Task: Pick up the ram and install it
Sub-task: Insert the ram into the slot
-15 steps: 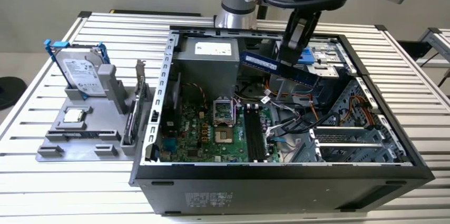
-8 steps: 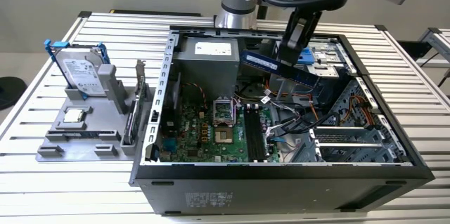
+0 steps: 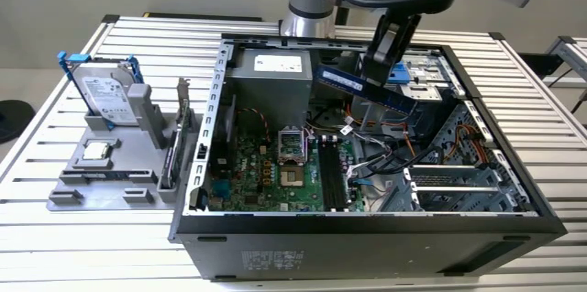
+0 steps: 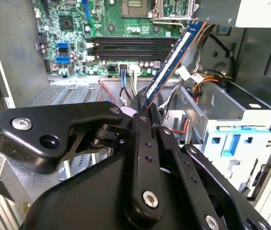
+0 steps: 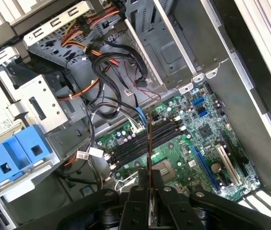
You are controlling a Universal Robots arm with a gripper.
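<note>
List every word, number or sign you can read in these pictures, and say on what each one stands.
No text can be read for sure.
On the drive label: too small.
On the power supply label: too small.
On the case sticker: blurred.
On the ram, held in the tool: label print too small.
On the cable tag: too small.

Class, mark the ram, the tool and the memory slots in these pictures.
ram (image 4: 173, 60): second wrist view, mid-length of the board.
tool (image 5: 149, 178): first wrist view, between its fingertips.
memory slots (image 3: 332, 175): exterior view, middle of the black slots.
</note>
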